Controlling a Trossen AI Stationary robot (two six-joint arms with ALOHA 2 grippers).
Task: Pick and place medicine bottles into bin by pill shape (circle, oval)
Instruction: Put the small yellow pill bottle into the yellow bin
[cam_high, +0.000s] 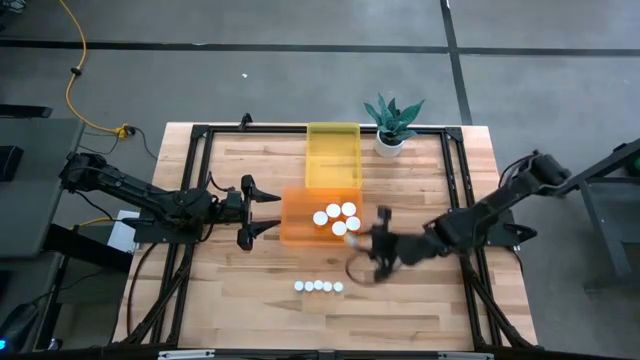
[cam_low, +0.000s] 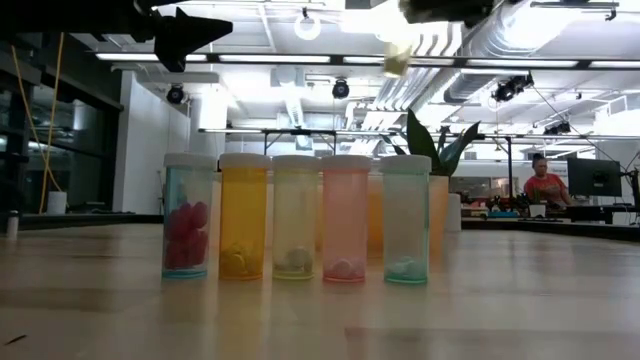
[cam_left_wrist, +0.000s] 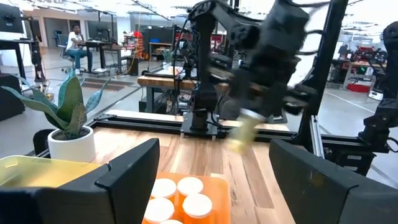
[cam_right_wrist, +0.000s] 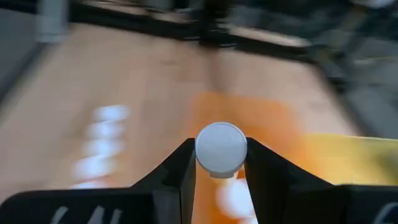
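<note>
Between my right gripper's (cam_right_wrist: 221, 163) fingers sits a white-capped medicine bottle (cam_right_wrist: 221, 148), clamped just under the cap so it hangs upright for sorting. Ahead lies the orange bin (cam_high: 298, 220); my left gripper (cam_high: 262, 210) waits beside it, spread wide, empty.

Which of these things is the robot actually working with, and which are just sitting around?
Job:
- right gripper, shut on a bottle
- five bottles in a row
- bottles in the orange bin
- yellow bin
- left gripper, open, waiting beside the orange bin

Lying about:
- potted plant
- yellow cable
</note>
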